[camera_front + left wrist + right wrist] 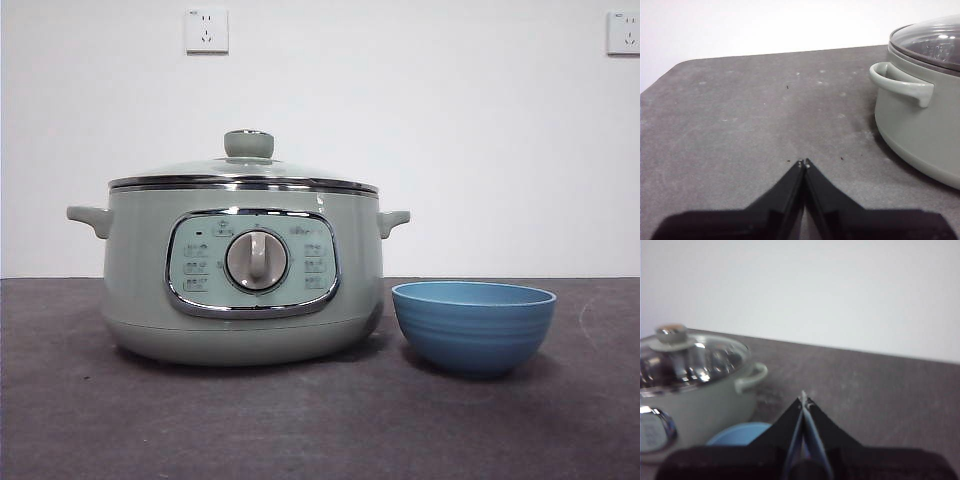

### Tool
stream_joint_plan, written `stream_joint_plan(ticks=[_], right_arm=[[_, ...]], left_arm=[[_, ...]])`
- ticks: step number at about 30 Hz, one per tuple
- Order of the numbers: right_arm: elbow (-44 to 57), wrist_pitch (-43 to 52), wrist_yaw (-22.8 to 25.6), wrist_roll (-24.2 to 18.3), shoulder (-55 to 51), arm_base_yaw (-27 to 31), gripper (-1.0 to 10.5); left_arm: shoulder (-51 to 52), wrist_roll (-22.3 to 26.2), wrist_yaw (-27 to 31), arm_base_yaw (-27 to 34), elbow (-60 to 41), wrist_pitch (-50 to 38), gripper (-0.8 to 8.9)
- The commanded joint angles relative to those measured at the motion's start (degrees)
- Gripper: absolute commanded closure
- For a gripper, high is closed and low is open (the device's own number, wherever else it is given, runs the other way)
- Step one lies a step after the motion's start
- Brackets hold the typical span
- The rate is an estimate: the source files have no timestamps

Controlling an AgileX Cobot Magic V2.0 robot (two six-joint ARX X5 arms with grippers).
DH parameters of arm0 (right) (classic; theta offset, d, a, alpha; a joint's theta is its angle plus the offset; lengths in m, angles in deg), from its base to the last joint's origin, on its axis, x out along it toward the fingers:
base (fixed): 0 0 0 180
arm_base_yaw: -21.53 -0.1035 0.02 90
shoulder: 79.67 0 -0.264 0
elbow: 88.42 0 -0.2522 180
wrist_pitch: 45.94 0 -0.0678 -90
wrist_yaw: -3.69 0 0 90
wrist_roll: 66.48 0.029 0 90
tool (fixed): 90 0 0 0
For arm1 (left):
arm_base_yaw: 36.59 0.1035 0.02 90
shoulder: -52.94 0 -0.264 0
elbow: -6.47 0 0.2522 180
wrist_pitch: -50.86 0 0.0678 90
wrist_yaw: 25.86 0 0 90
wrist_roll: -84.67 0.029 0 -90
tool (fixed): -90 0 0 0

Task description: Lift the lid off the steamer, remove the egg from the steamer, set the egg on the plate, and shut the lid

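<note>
One steamer (243,275), one lid (243,170), one blue bowl (473,325), two wall sockets (206,30) on view; no. of eggs can't be told through the glass. Steamer stands on the dark bench (300,420), dial facing front, lid seated flat on its rim w/ knob up. Bowl sits just beside the steamer, apart from it, on the side of my right gripper (803,399). My right fingers (812,430) are pressed together, raised in front of the bowl, steamer & lid off to one side, not touching. My left gripper (803,162) hangs low over bare bench, fingers (785,192) pressed together too, holding nothing; steamer's side handle (900,87) is near but well clear of the tips.
</note>
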Motion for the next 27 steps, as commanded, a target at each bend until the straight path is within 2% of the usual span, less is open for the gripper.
stream_joint_plan(ticks=[1, 7, 12, 27], right_arm=[[3.89, 1.92, 0.39, 1.97, -1.44, 0.42, 9.5], [9.77, 1.90, 4.76, 3.72, -4.00, 0.68, 9.5], [11.85, -0.57, 5.90, 4.76, -5.18, 0.81, 9.5], [11.85, -2.71, 6.23, 4.81, -5.16, 0.79, 9.5]], left_arm=[[0.11, -0.35, -0.22, 0.11, -0.79, -0.28, 8.17], [0.11, -0.35, -0.24, 0.11, -0.79, -0.26, 8.17], [0.11, -0.35, -0.24, 0.11, -0.79, -0.26, 8.17], [0.11, -0.35, -0.22, 0.11, -0.79, -0.28, 8.17]])
